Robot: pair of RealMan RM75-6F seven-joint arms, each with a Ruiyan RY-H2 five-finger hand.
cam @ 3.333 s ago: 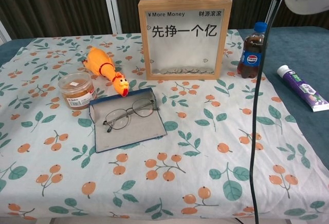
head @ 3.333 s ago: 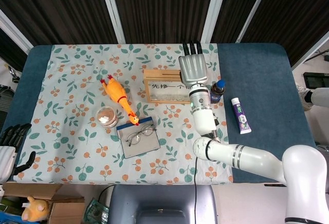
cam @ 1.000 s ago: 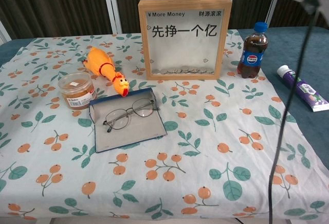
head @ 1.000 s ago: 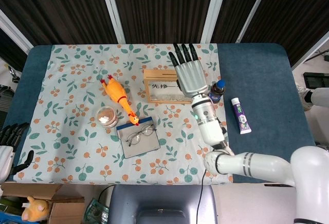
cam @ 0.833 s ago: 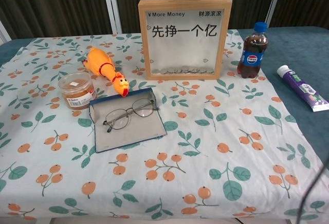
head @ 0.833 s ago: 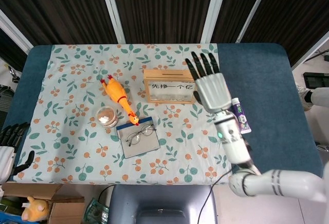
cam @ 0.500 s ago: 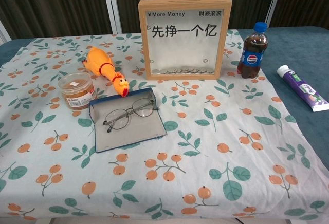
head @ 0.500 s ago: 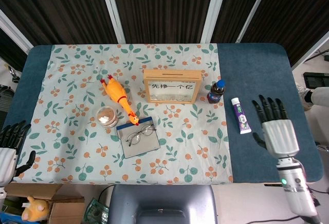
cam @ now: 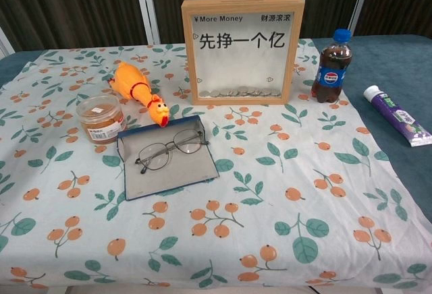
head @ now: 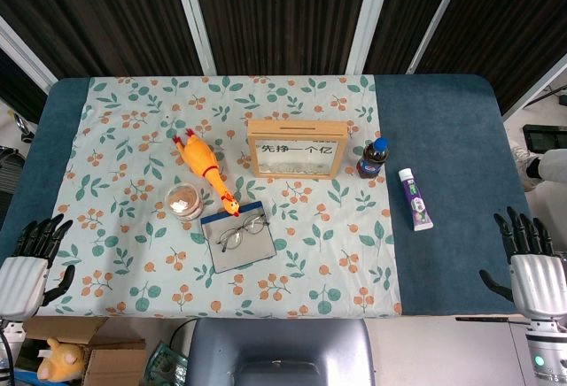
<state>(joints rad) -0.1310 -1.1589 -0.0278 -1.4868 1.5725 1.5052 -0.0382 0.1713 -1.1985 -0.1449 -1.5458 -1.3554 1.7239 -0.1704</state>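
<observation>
1. Right hand (head: 538, 271): silver-backed with black fingers, palm down off the table's (head: 461, 138) near right corner; fingers spread wide, holding nothing, visible in the head view only
2. Left hand (head: 25, 266): same build, off the near left corner; fingers apart and empty
3. One white toothpaste tube with purple print (head: 415, 198): the item nearest the right hand yet well apart from it, lying on the bare blue table surface, just right of the cloth's edge
4. One dark cola bottle with blue cap (cam: 330, 67): upright, just right of one wooden frame with Chinese lettering (cam: 241, 50)
5. One orange rubber chicken (cam: 137, 90), lying beside one clear lidded jar (cam: 101, 119)
6. One pair of wire-rimmed glasses (cam: 169, 149) resting on one grey-blue flat case (cam: 169, 164)
7. One floral tablecloth (cam: 270, 193) under all but the tube
</observation>
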